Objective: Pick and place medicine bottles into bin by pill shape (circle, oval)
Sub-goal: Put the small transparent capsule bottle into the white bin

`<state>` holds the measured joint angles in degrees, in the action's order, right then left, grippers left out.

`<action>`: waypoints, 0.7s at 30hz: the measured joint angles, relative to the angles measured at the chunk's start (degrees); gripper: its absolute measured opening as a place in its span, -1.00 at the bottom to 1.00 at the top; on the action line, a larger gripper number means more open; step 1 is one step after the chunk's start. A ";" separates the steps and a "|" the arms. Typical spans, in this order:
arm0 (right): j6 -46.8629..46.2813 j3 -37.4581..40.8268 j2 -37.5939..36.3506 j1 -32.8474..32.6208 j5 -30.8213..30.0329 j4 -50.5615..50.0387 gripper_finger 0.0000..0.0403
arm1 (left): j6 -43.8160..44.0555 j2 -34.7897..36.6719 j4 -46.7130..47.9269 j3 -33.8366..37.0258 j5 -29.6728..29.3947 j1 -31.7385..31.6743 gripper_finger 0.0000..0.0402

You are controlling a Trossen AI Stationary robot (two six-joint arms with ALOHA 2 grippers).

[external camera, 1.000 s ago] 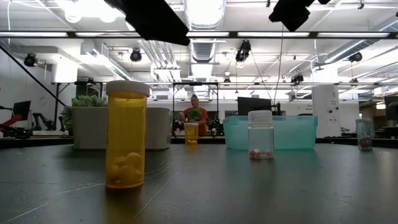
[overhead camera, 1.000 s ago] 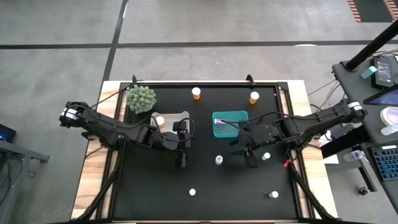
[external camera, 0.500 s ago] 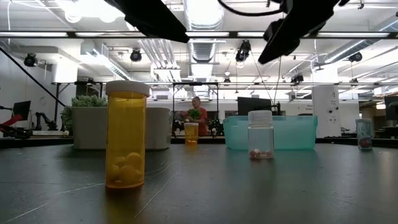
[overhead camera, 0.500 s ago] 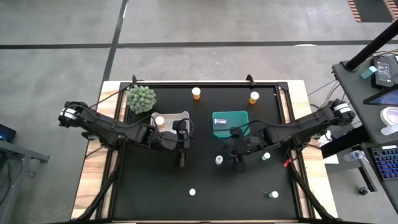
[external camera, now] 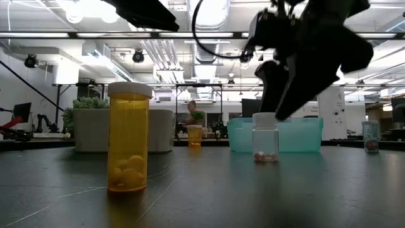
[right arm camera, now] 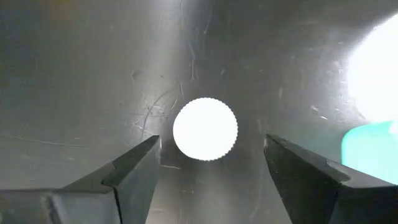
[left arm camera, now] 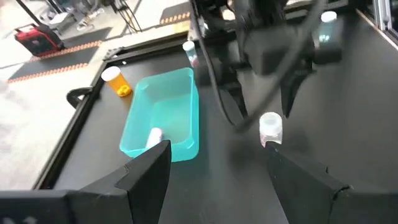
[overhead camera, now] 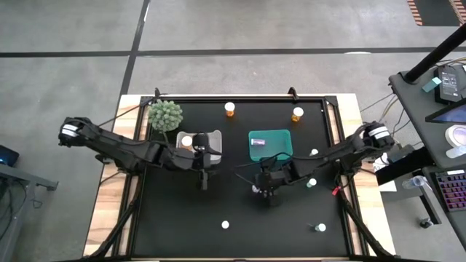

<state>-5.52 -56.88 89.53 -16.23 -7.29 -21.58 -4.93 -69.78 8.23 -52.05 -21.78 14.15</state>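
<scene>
My right gripper (right arm camera: 208,165) hangs directly above a clear bottle (right arm camera: 205,129), fingers spread wide to either side of its white cap, not touching it. The teal bin (overhead camera: 269,144) sits just beyond. My left gripper (left arm camera: 214,165), also open, hovers beside the white bin (overhead camera: 212,138).

No legible text, label, brand, number or sign appears in any view. The amber bottle (external camera: 128,137) and the clear bottle (external camera: 265,137) carry no readable labels.
</scene>
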 joint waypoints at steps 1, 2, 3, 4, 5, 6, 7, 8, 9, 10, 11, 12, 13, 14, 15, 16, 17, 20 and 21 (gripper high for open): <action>0.20 0.02 0.76 0.00 0.02 0.48 0.33 | 0.00 0.98 -0.42 0.38 -0.12 0.00 0.21; 0.30 0.04 1.46 0.00 0.04 0.97 0.31 | -0.05 1.82 -0.98 0.75 -0.24 0.00 0.21; 0.33 0.04 1.91 0.00 0.07 1.47 0.29 | -0.19 2.67 -1.59 1.22 -0.36 0.00 0.21; 0.33 0.04 2.23 0.00 0.12 1.94 0.27 | -0.31 3.56 -2.14 1.89 -0.64 0.00 0.21; 0.33 0.04 2.39 0.00 0.13 2.33 0.26 | -0.43 4.28 -2.33 2.47 -0.87 0.00 0.21; 0.33 0.04 2.41 0.00 0.13 2.69 0.24 | -0.47 4.91 -2.95 3.01 -0.89 0.00 0.21; 0.34 0.04 2.40 0.00 0.13 3.01 0.22 | -0.52 5.53 -3.31 3.42 -0.94 0.00 0.21; 0.47 0.04 2.37 0.00 0.12 3.22 0.20 | -0.56 6.08 -3.36 3.72 -1.07 0.00 0.21; 0.59 0.04 2.37 0.00 0.05 3.40 0.18 | -0.56 6.56 -3.42 3.92 -1.16 0.00 0.21; 0.66 0.04 2.37 0.00 -0.15 3.54 0.16 | -0.55 7.01 -3.68 4.18 -1.20 0.00 0.21; 0.82 0.06 2.21 0.00 -0.24 3.48 0.13 | -0.56 7.44 -3.75 4.50 -1.22 0.00 0.21; 0.91 0.07 2.12 0.00 -0.26 3.48 0.10 | -0.56 7.79 -3.88 4.89 -1.25 0.00 0.21; 1.00 0.07 2.11 0.00 -0.28 3.65 0.06 | -0.55 8.08 -4.39 5.33 -1.27 0.00 0.21; 1.08 0.07 2.11 0.00 -0.28 3.75 0.02 | -0.58 8.40 -5.03 5.87 -1.29 0.00 0.21; 1.08 0.07 2.11 0.00 -0.28 3.63 -0.02 | -0.58 8.82 -5.29 6.44 -1.27 0.00 0.21; 1.08 0.09 2.11 0.00 -0.28 3.49 -0.07 | -0.58 9.09 -5.68 6.98 -1.29 0.00 0.21; 1.10 0.09 2.11 0.00 -0.28 3.50 -0.12 | -0.58 9.35 -6.57 7.47 -1.29 0.00 0.21; 1.12 0.09 2.02 0.00 -0.28 3.57 -0.26 | -0.56 9.79 -7.13 8.29 -1.38 0.00 0.21; 1.14 0.09 2.02 0.00 -0.28 3.62 -0.30 | -0.61 9.77 -7.61 8.38 -1.54 0.01 0.21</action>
<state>-4.38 -56.80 91.55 -16.23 -7.57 -17.96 -5.55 -60.01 0.61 -43.67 -23.32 14.16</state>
